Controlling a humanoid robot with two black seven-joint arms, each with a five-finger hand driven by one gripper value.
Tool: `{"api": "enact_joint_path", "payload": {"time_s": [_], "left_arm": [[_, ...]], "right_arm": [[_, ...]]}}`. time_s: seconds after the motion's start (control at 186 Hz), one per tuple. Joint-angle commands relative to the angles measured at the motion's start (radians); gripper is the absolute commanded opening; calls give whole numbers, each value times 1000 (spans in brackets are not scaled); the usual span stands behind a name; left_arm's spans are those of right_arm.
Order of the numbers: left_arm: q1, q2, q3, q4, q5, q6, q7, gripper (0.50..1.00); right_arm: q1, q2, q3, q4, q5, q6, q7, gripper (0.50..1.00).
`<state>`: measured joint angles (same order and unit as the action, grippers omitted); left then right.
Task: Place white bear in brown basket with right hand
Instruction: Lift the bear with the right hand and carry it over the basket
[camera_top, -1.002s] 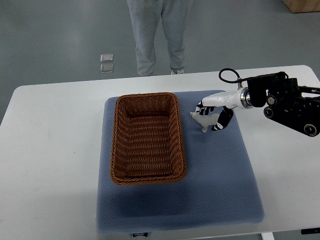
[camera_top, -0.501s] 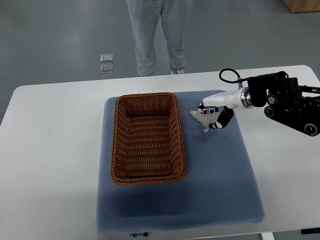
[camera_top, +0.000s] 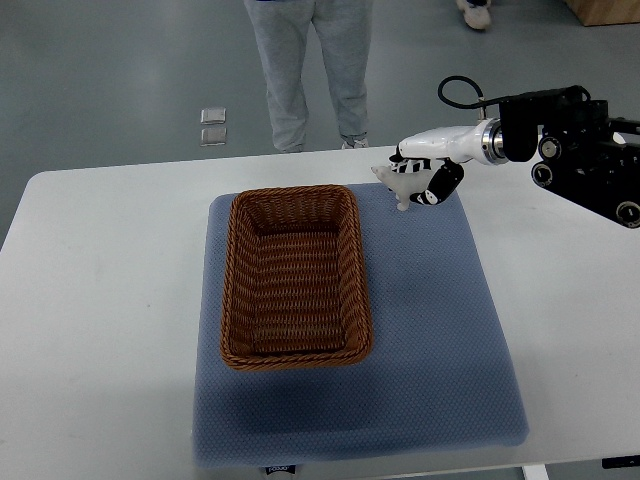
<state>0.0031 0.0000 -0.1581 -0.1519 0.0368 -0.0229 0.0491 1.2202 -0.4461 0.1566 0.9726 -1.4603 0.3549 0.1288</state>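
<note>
Fingers of the right robot hand (camera_top: 425, 180) grip the white bear (camera_top: 403, 182) around its body; it looks small, light, rigid, maybe slippery.

white bear (camera_top: 401, 181) | held aloft | right of brown basket (camera_top: 295, 275)
</note>
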Motion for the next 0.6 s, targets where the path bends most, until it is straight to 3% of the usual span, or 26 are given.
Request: {"api": "enact_joint_path", "payload": {"time_s": [0.0, 0.593], "left_arm": [[0, 0, 0, 0, 0, 0, 0, 1000], [2, 0, -1, 0, 0, 0, 0, 1000]], "right_arm": [[32, 10, 0, 1, 0, -1, 0, 519], [44, 264, -2, -57, -9, -4, -32, 523]]}}
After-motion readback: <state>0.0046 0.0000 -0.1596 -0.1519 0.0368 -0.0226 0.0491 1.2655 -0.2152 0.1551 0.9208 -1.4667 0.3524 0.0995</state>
